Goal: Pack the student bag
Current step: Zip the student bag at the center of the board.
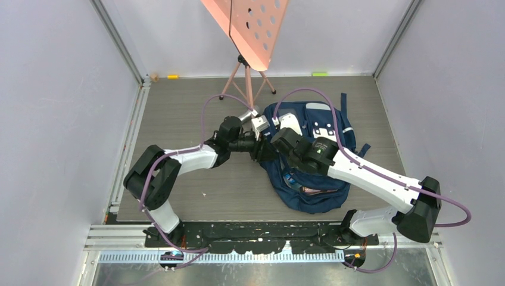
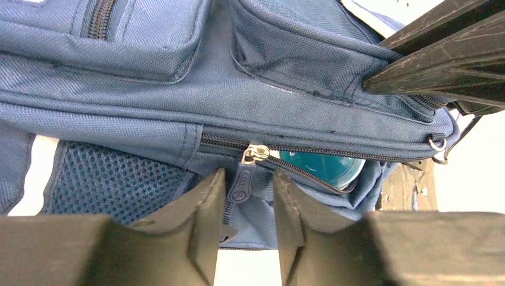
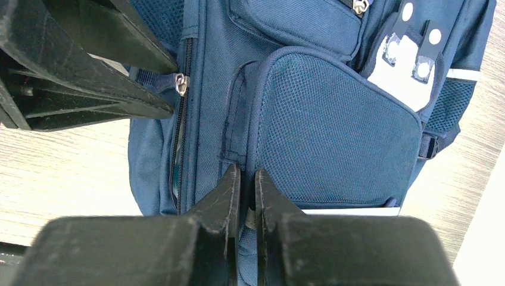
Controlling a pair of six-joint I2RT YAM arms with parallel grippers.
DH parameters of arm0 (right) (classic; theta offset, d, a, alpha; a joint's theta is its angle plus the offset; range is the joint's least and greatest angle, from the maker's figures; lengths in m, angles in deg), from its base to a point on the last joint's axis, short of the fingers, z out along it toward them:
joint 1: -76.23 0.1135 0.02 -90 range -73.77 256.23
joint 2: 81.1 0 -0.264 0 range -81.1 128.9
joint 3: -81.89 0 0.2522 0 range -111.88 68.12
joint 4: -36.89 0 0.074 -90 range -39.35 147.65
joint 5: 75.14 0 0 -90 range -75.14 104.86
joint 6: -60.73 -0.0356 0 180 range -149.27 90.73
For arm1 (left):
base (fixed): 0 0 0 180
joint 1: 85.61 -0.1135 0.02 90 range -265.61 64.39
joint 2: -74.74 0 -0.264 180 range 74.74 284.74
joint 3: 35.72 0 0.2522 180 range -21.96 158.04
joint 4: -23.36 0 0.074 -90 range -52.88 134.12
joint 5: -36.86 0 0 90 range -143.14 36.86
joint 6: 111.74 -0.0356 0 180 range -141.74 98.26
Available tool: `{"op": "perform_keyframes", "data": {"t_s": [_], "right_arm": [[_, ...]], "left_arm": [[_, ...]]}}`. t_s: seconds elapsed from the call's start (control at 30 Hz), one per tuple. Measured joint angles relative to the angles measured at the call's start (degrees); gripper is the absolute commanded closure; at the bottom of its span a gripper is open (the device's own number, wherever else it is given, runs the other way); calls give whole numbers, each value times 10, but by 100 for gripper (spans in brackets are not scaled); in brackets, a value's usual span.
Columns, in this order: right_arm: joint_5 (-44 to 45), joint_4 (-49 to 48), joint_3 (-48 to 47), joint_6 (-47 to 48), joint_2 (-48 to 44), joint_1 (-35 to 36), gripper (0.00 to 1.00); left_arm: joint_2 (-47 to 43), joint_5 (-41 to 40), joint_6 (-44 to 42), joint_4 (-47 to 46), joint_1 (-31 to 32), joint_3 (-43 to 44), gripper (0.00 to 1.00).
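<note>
- One student bag [image 1: 312,199]: lying flat on table [image 1: 196,185], right of centre.
- Left gripper [image 2: 247,179]: released, jaws straddling one zipper pull [image 2: 241,186].
- Right gripper [image 3: 245,174]: clenched on student bag fabric.

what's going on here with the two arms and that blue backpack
Two robot arms are working on the student bag, which lies on the table. The right gripper is pinched shut on a fold of the bag's front fabric. The left gripper sits open astride the zipper pull of a partly open zip, not yet gripping it. Something teal shows through the gap.
</note>
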Motion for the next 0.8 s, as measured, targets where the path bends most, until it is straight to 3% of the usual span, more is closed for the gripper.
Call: {"op": "perform_keyframes", "data": {"t_s": [0.13,0.17,0.37,0.8], "right_arm": [[-1,0,0,0,-1,-2,100],[-1,0,0,0,-1,-2,100],[-1,-2,1,-2,-1,-4,99],[-2,-34,4,-11,24,-8,100]], "left_arm": [[0,-9,-10,9,6,1,98],[0,-13,-12,11,8,2,100],[-5,-31,-11,19,17,1,100],[-103,-72,-14,77,57,-58,100]]}}
